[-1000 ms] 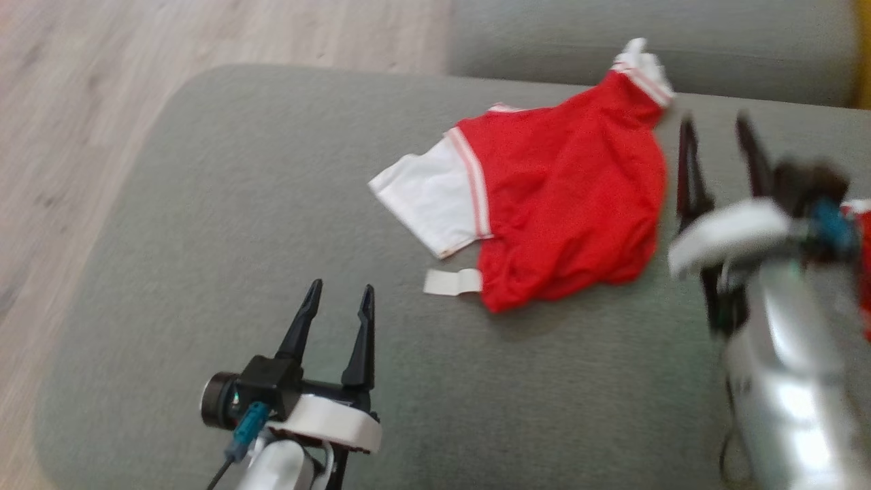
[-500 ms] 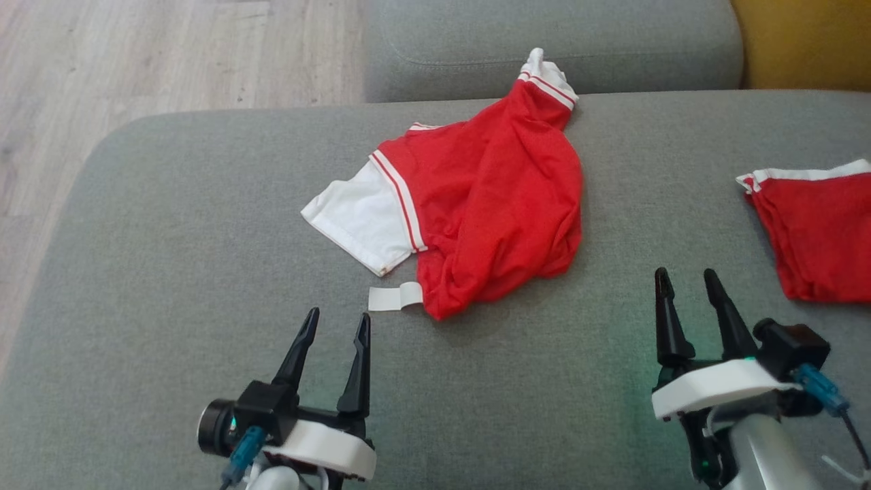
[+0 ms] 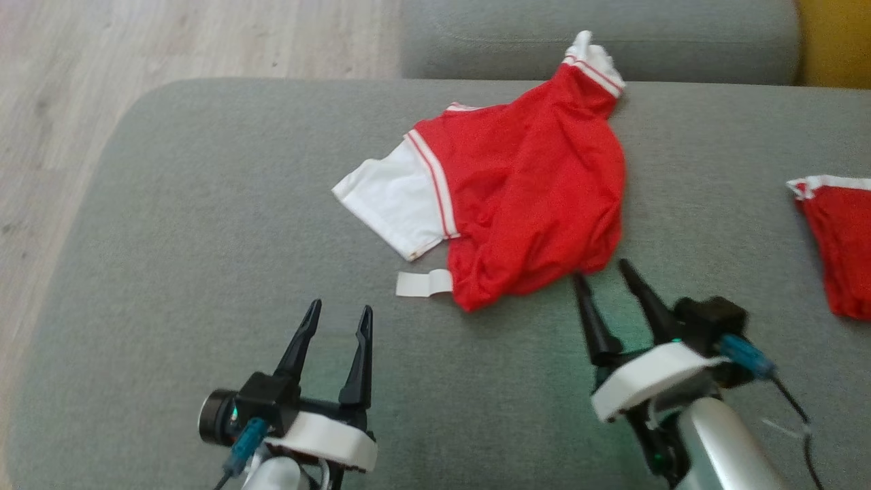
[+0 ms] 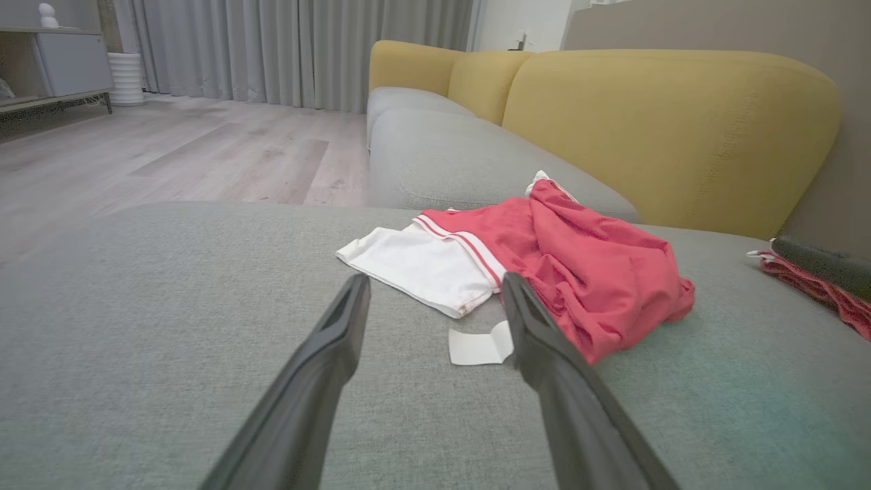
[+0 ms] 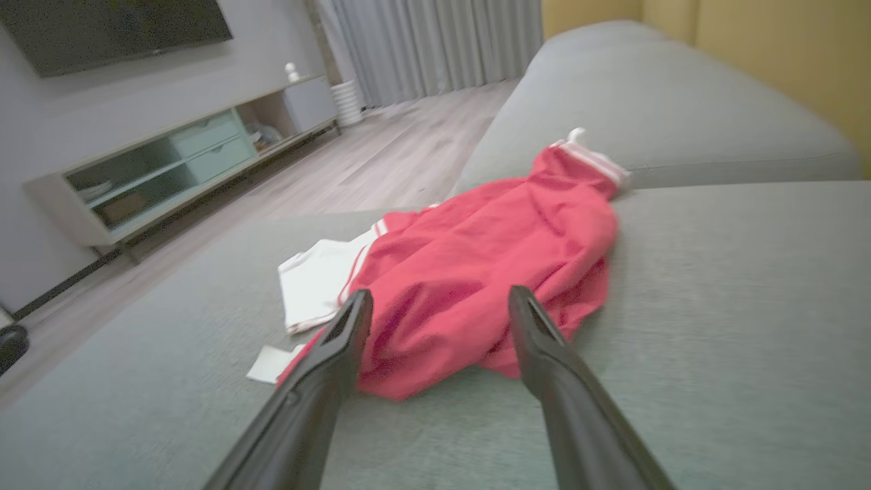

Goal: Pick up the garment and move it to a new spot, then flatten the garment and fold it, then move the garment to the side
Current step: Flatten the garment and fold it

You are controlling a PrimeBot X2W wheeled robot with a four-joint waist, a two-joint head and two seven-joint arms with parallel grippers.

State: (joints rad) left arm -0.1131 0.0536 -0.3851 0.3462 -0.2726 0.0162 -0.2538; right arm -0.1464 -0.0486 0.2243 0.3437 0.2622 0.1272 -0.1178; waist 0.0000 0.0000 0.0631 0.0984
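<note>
Counts on the grey sofa: garments, grippers, label

Two red garments: one garment (image 3: 524,197) crumpled at centre, a second red garment (image 3: 840,238) at the right edge; two grippers, left gripper (image 3: 338,316) and right gripper (image 3: 602,270); one white tag (image 3: 423,283).

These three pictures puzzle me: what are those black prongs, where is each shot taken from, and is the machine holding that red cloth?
The prongs are the fingers of a robot's two grippers. One picture looks down from its head: the left gripper and right gripper both stand open and hold nothing. The other two come from cameras on each wrist, looking along that arm's own fingers. On the grey sofa cushion lies a crumpled red garment with white sleeves, a white tag at its near edge. The right gripper's tips are close to its hem. A second red garment lies off to the right.
</note>
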